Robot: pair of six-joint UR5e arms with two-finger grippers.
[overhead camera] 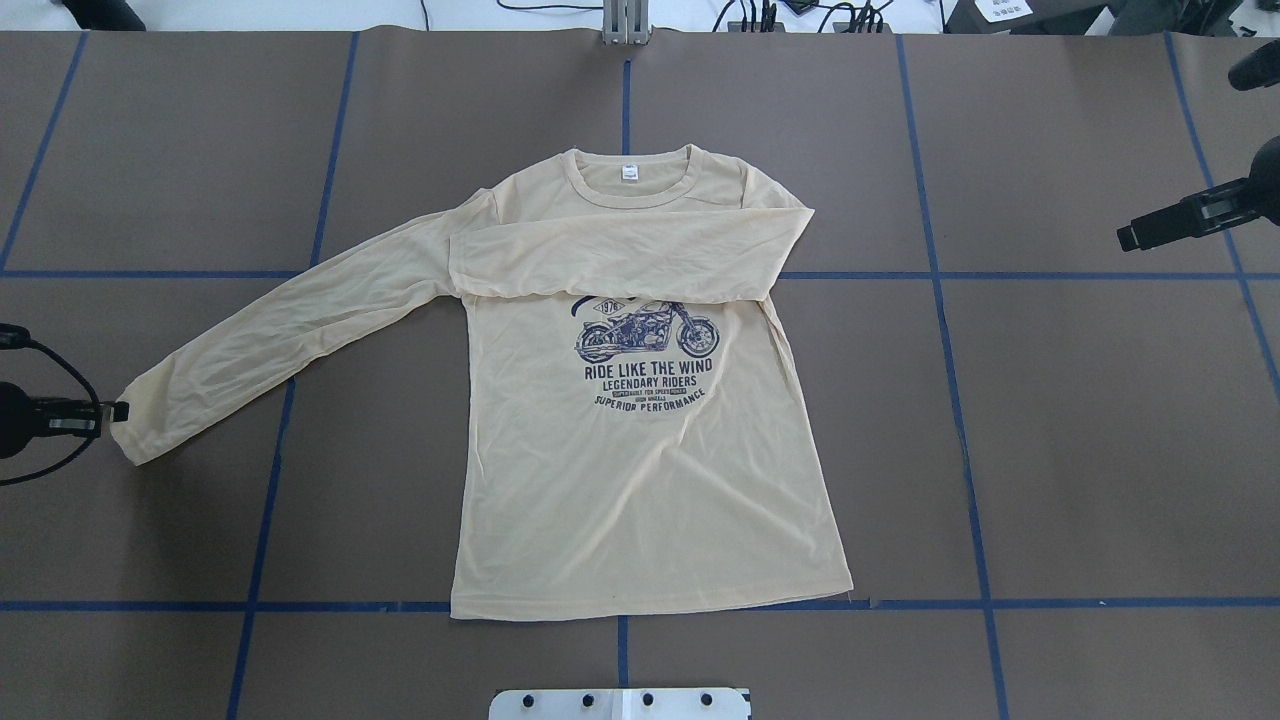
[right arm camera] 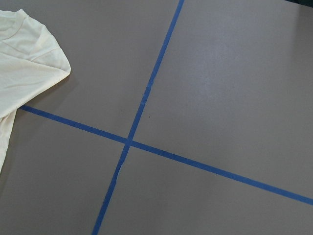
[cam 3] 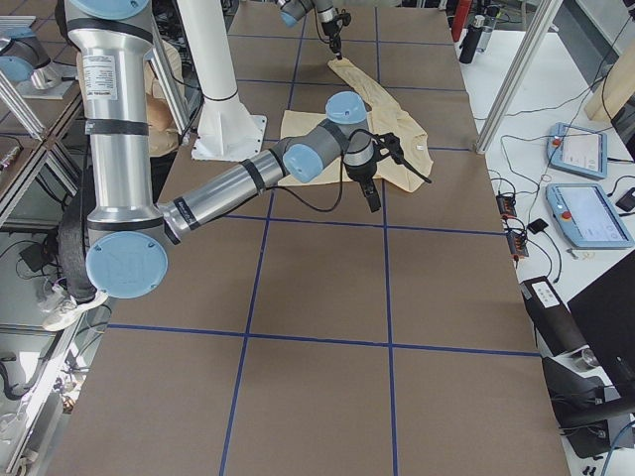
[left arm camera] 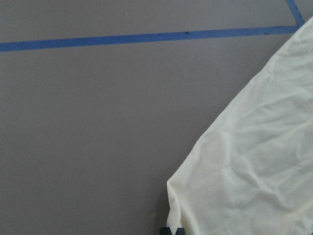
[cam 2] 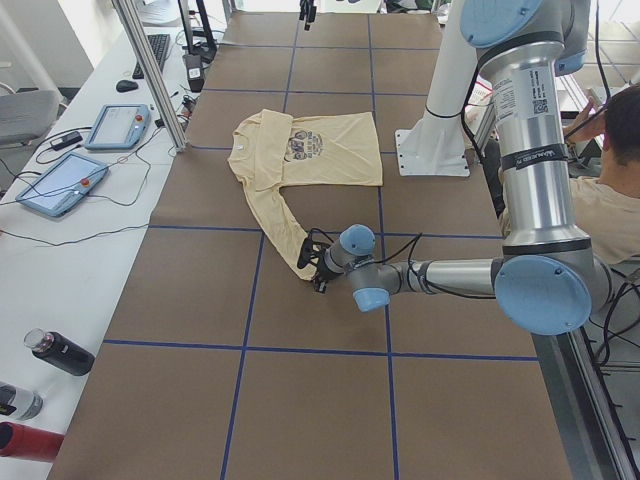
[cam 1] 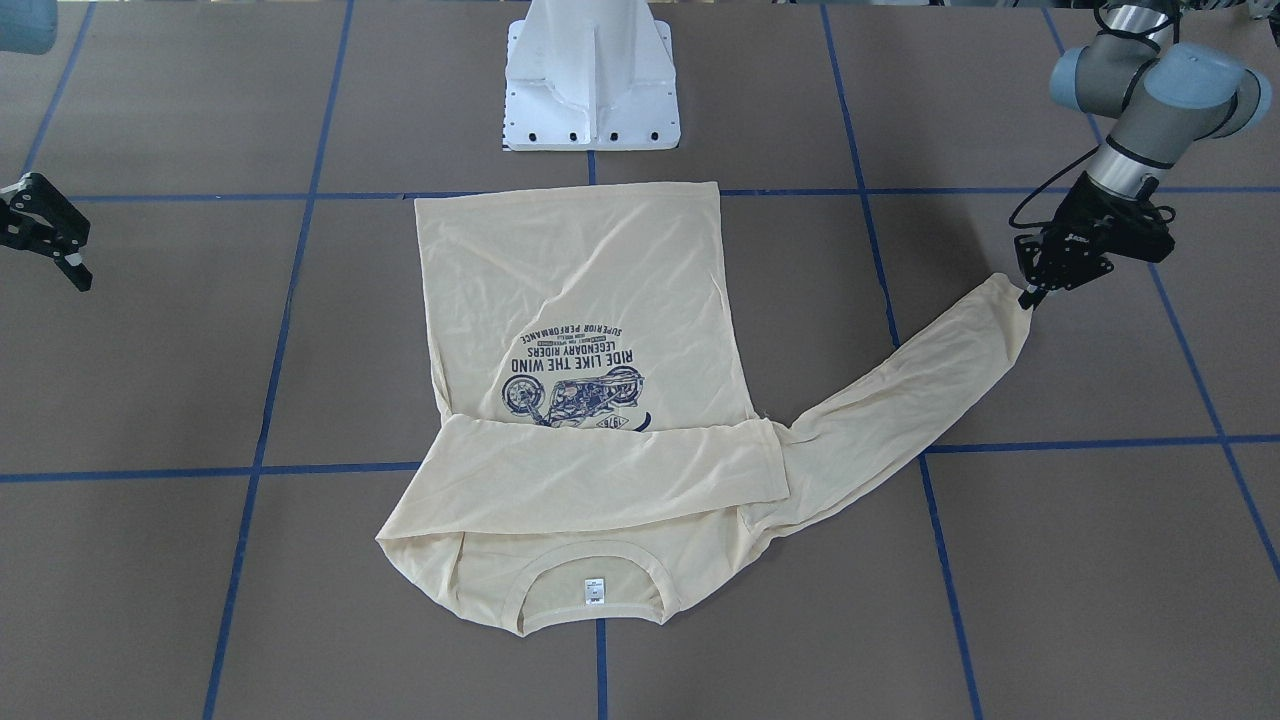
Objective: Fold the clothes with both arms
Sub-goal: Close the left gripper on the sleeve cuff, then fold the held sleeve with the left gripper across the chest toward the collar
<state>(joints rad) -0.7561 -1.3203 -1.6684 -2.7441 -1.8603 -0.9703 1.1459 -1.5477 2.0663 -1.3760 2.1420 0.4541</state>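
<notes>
Jaws on the left gripper [cam 1: 1031, 294] look narrowed to a pinch on the cuff of the T-shirt [overhead camera: 650, 480], whose sleeve runs out slantwise from the shoulder, ready, I'd guess, to be carried across the chest. The right gripper [cam 1: 55, 240] hangs on the pedestal's other side, well apart from the cloth, jaws spread and empty. The other sleeve already lies folded over the chest, hem toward the pedestal, collar away. Blue tape [overhead camera: 1100, 603] grids the brown table [overhead camera: 1100, 450]; tablets [cam 2: 45, 185] and bottles [cam 2: 60, 352] sit along the side opposite the pedestal.
</notes>
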